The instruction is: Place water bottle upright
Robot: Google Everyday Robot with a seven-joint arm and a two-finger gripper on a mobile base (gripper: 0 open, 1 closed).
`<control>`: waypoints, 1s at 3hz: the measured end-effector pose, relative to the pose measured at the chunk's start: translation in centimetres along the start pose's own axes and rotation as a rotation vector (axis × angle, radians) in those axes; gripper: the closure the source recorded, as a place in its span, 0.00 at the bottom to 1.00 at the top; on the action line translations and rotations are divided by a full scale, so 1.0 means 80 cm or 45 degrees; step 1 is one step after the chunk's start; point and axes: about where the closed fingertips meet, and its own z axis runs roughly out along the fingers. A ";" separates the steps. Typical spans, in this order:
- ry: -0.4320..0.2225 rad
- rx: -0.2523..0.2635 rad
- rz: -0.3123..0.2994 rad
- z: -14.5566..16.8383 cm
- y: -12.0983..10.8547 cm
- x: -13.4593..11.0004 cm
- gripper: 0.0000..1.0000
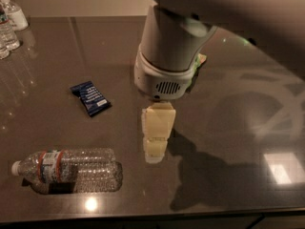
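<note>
The water bottle (pixel 71 170) lies on its side near the front left of the dark table (pixel 238 128). It is clear and ribbed, with its white cap pointing left and a bluish label edged in red-orange near the neck. My gripper (pixel 156 138) hangs cream-coloured below the white wrist, pointing down at the table. It is to the right of the bottle's base, a short gap away, and does not touch the bottle. Nothing shows in it.
A dark blue snack packet (pixel 90 98) lies behind the bottle. A green bag (pixel 202 59) is almost hidden behind my arm. A white pump bottle (pixel 14 11) and small clear bottles (pixel 7 32) stand at the back left. The table's front edge runs just below the bottle.
</note>
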 end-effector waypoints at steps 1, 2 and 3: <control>0.025 -0.082 -0.009 0.028 0.000 -0.033 0.00; 0.040 -0.117 -0.001 0.046 0.005 -0.060 0.00; 0.046 -0.125 0.002 0.057 0.012 -0.084 0.00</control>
